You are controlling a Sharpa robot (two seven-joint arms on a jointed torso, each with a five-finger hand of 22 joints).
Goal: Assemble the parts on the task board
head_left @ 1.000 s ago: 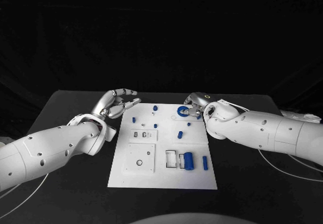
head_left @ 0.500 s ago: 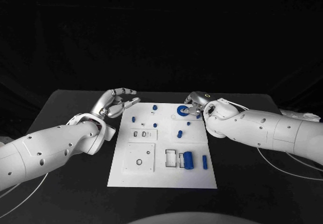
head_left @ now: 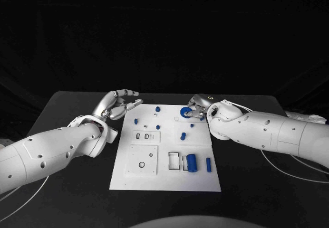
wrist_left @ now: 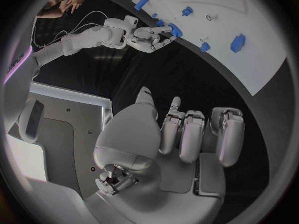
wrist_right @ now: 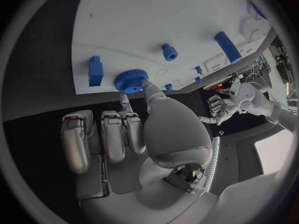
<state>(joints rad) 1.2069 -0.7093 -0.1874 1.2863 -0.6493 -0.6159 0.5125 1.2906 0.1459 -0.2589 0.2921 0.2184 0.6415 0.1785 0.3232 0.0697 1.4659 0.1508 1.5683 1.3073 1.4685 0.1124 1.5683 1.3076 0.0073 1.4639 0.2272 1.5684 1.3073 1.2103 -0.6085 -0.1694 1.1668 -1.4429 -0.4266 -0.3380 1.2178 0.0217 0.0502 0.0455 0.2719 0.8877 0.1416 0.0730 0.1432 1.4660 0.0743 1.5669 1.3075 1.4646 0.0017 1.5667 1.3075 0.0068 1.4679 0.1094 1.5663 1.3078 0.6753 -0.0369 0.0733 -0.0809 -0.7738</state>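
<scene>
The white task board [head_left: 164, 178] lies in the middle of the black table. At its far right corner my right hand [head_left: 198, 108] pinches a blue gear [head_left: 185, 112] between thumb and a finger. In the right wrist view the gear [wrist_right: 131, 79] sits at the tips of the right hand [wrist_right: 143, 129], just over the board [wrist_right: 156, 20]. My left hand [head_left: 122, 103] hovers at the board's far left corner, fingers half curled and apart, holding nothing. The left wrist view shows the left hand [wrist_left: 181, 139] and, across the board [wrist_left: 249, 50], the right hand [wrist_left: 146, 37] on the gear [wrist_left: 174, 30].
Small blue pegs [head_left: 158, 128] stand in the far half of the board, and a blue block [wrist_right: 95, 70] lies beside the gear. A blue cylinder [head_left: 192, 163] and a blue bar [head_left: 208, 165] lie near the front right. A black ring [head_left: 142, 165] sits front left.
The right hand and the gear have stayed at nearly the same place on the board. The left hand has barely moved.
</scene>
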